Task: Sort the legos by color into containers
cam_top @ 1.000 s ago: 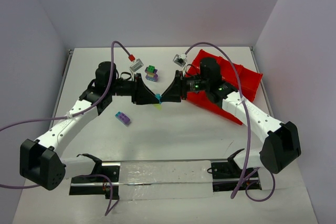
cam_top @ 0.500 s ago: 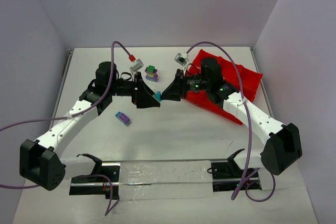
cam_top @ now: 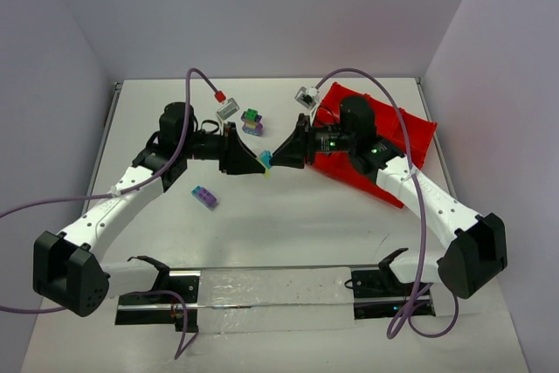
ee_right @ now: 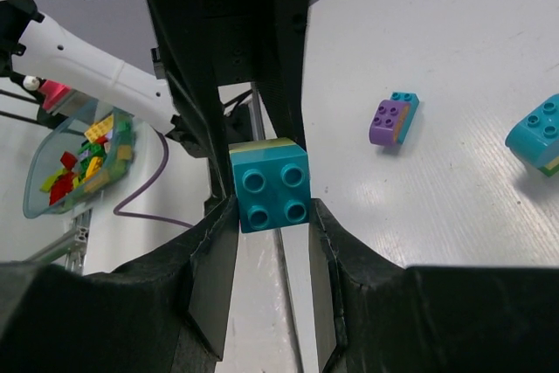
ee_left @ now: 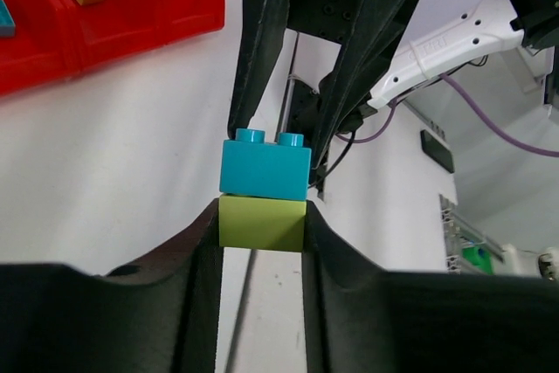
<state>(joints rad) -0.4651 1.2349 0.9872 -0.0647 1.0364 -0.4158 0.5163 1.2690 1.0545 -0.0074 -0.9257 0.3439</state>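
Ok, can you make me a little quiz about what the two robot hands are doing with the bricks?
1. True or false: the left hand grips the small yellow-green plastic brick.
2. What does the right hand pinch? A: a purple brick. B: the small teal studded plastic brick. C: nothing.
3. Fill in: the bright red plastic tray lies on the ____ arm's side of the table.

Key: 1 true. 2 B. 3 right.
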